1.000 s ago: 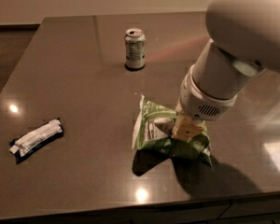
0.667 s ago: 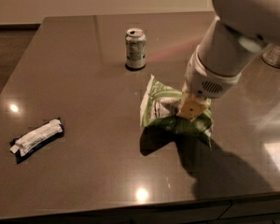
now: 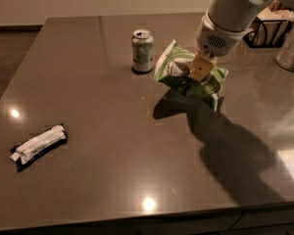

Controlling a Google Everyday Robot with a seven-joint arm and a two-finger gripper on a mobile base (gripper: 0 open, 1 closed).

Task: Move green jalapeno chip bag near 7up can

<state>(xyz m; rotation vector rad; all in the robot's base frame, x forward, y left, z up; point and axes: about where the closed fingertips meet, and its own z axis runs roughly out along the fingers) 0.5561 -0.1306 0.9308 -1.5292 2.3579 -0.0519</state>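
Claw (image 3: pixel 200 69) pinches bag (image 3: pixel 174 66), held clear of table (image 3: pixel 98 175), just right of can (image 3: pixel 142 51); rear basket (image 3: pixel 262 45) contents indistinct.

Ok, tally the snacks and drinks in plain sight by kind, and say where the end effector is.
Cans: 1, 7up can.
Chip bags: 1, green jalapeno chip bag, gripped by the end effector beside the can.
Bars: 1, wrapped bar.
Total: 3.

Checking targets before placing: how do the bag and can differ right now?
The bag is bigger than the can. The bag is crinkled and tilted; the can stands upright. The end effector grips the bag just right of the can, which rests free. Both show green.
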